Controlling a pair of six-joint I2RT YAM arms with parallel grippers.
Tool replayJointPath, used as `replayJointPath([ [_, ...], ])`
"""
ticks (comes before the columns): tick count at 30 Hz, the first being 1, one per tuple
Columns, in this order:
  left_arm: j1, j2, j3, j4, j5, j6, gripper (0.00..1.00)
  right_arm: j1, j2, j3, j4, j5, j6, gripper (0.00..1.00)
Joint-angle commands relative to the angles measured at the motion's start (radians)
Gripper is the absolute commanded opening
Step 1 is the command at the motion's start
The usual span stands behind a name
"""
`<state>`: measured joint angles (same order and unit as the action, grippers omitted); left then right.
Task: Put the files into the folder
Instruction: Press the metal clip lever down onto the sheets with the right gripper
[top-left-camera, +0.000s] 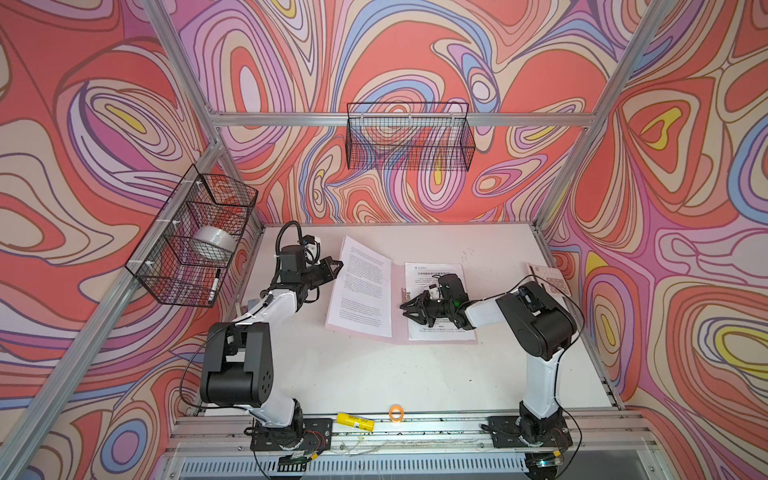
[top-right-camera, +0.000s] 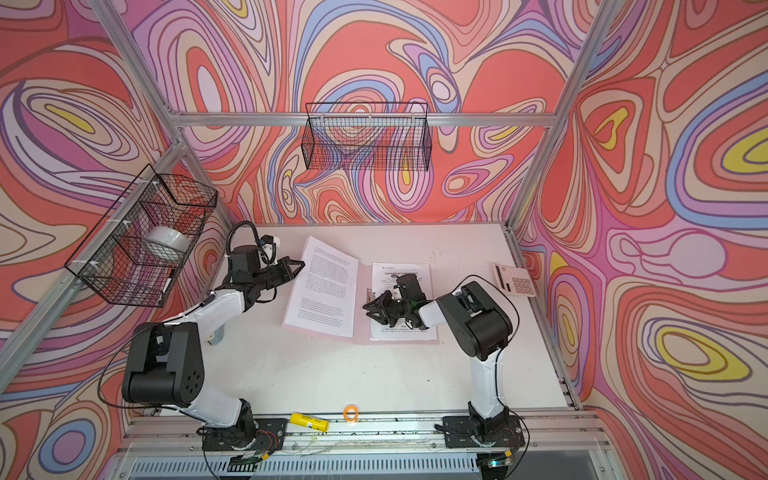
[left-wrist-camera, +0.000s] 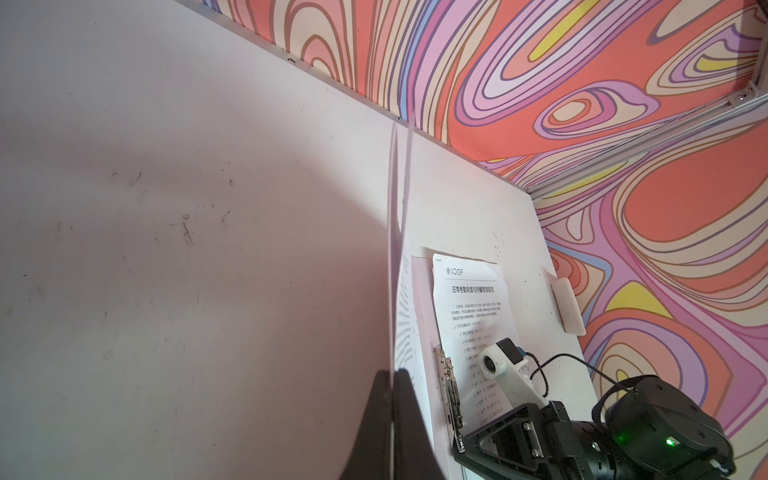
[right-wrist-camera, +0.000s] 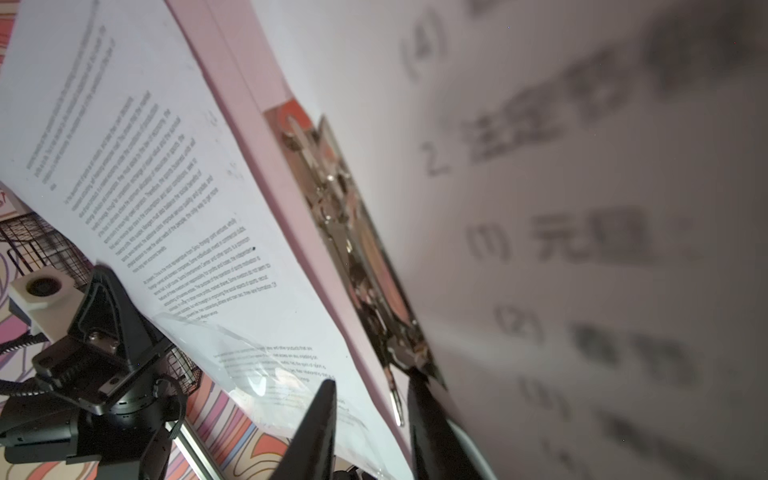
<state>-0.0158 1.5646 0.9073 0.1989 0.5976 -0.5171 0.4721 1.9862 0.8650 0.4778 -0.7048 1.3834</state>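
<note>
The left pincer (top-left-camera: 338, 263) pinches the outer flap of the folder (top-left-camera: 397, 274) left of the clip (top-left-camera: 404, 296), propping it open; the right pincer (top-left-camera: 406, 311), narrowly parted, straddles the clip, likely to work it, with the files (top-left-camera: 430, 274) lying either side

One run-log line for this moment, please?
left end effector: shut on folder flap | right end effector: open beside clip | files: lying in open folder

White tabletop (top-left-camera: 415, 374), kinda scuffed up. Sitting right on it: a thin pale pink plastic folder (top-left-camera: 398, 270) opened out mid-table, a small pink-and-white calculator (top-right-camera: 513, 278) by the right edge, plus a yellow cylindrical tube (top-left-camera: 355, 420) and a little orange tape ring (top-left-camera: 397, 413) along the front edge.
</note>
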Motion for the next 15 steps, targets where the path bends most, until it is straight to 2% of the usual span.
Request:
replayJointPath([
  [1,-0.018,-0.020,0.002,-0.059,0.016,0.020,0.00,0.007,-0.038,-0.014,-0.080,0.033,-0.020,0.40],
  [6,-0.018,-0.030,0.011,-0.073,0.012,0.035,0.00,0.007,-0.108,0.032,-0.201,0.043,-0.103,0.44],
  [15,-0.019,-0.047,0.004,-0.081,0.008,0.045,0.00,-0.001,-0.202,0.029,-0.343,0.069,-0.185,0.43],
])
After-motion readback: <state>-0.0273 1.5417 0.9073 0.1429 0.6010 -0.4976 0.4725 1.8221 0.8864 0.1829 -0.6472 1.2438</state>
